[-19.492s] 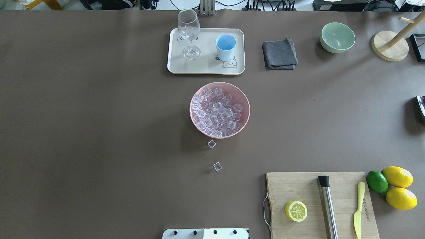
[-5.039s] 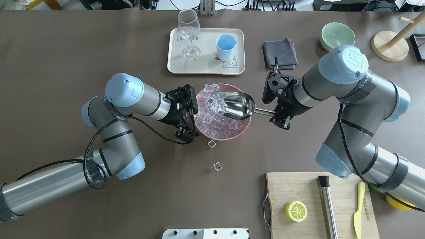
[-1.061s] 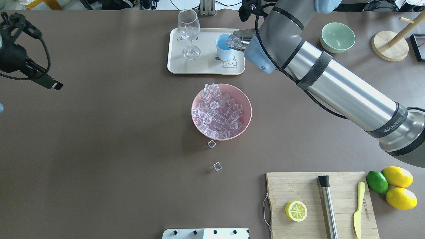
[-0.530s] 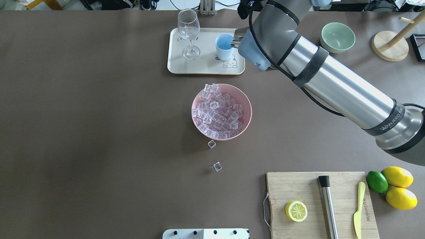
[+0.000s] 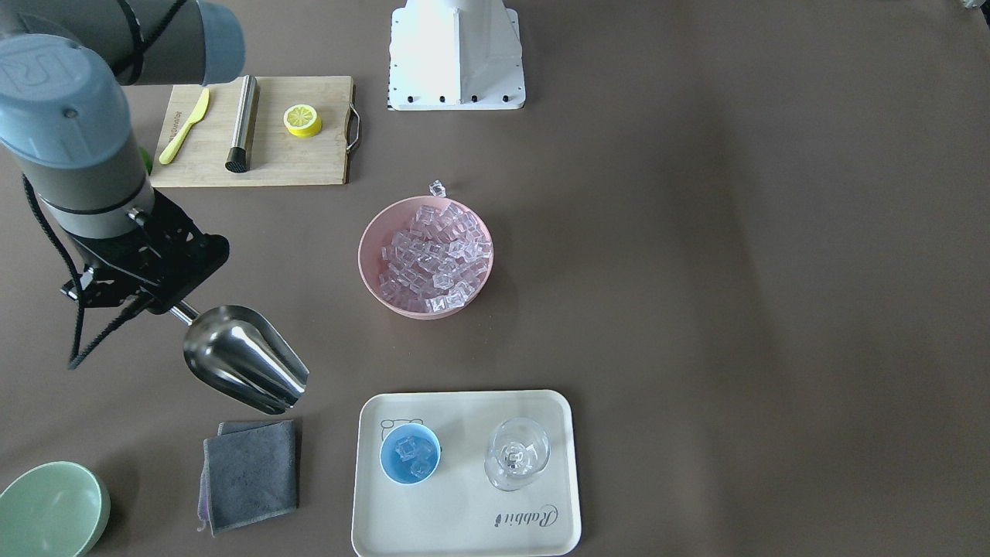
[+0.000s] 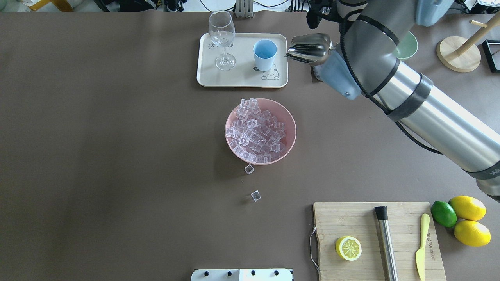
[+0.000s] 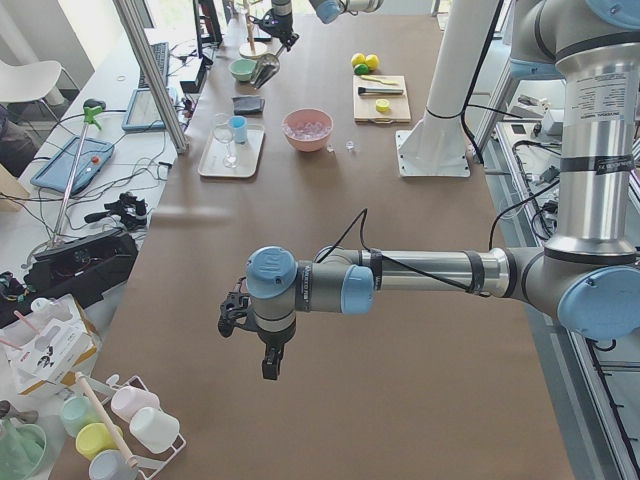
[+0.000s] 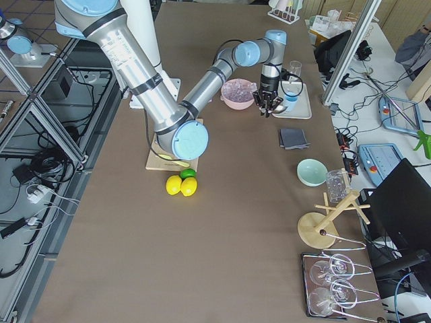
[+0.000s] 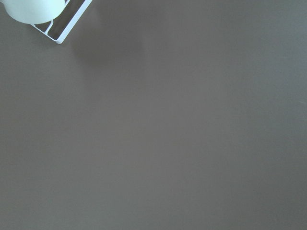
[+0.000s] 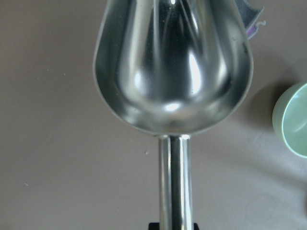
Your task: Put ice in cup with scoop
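My right gripper [image 5: 165, 303] is shut on the handle of the silver scoop [image 5: 244, 367]. The scoop [image 10: 172, 62] is empty and hangs in the air just right of the tray in the overhead view [image 6: 308, 48], above the grey cloth. The light-blue cup [image 5: 410, 454] stands on the tray and holds a few ice cubes [image 5: 408, 449]; it also shows in the overhead view [image 6: 265, 54]. The pink bowl [image 6: 291, 134] is full of ice [image 6: 256, 130]. Two loose cubes [image 6: 249, 169] lie in front of it. My left gripper [image 7: 268, 360] hangs far off at the table's left end; I cannot tell whether it is open or shut.
A cream tray [image 6: 242, 76] also carries a clear stemmed glass [image 6: 222, 39]. A grey cloth [image 5: 249, 473] and a pale green bowl [image 5: 50, 507] lie beside it. A cutting board [image 6: 351, 222] holds a lemon half, a steel cylinder and a yellow-green knife. Lemons and a lime [image 6: 443, 213] lie beside it.
The scoop has drawn back to the right from over the cup, and the ice that sat at its lip is gone. The left arm has left the overhead view.
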Controlling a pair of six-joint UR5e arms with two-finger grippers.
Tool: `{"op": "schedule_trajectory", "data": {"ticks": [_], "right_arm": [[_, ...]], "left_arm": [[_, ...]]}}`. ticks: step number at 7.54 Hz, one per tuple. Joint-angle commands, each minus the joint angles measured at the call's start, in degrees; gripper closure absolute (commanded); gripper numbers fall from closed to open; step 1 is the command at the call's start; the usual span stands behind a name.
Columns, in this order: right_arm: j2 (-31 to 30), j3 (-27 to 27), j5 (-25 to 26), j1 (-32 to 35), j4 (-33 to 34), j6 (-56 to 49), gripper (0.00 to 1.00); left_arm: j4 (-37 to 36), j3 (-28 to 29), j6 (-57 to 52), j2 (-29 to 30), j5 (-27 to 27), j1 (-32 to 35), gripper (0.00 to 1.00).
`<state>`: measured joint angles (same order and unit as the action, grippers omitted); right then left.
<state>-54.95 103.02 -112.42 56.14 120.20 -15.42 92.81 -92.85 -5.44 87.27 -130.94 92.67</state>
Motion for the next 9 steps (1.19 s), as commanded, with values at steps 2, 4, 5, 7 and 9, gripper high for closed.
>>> {"op": "schedule_trajectory", "data": {"ticks": [2,4,5,7,9], "right_arm": [[-25.75,14.83,-10.66,7.20,-9.67,13.94,1.00],[-41.73,13.10,-13.70,11.07,-29.37,24.98,1.00],[-47.13,9.08,-15.00,13.18,-40.98,31.00,1.00],[-53.58,-0.38,-14.84,15.04,-58.66,36.75,1.00],[-53.95,-14.19,-14.49,15.14,-82.22,51.38,1.00]], "left_arm": [[0.00,-0.32,0.07,0.18,0.60,-0.30,0.01],[0.00,-0.14,0.34,0.35,0.60,-0.56,0.01],[0.00,-0.23,0.34,0.36,0.60,-0.56,0.01],[0.00,-0.23,0.34,0.70,0.60,-0.65,0.01],[0.00,-0.32,0.34,0.79,0.60,-0.65,0.01]]}}
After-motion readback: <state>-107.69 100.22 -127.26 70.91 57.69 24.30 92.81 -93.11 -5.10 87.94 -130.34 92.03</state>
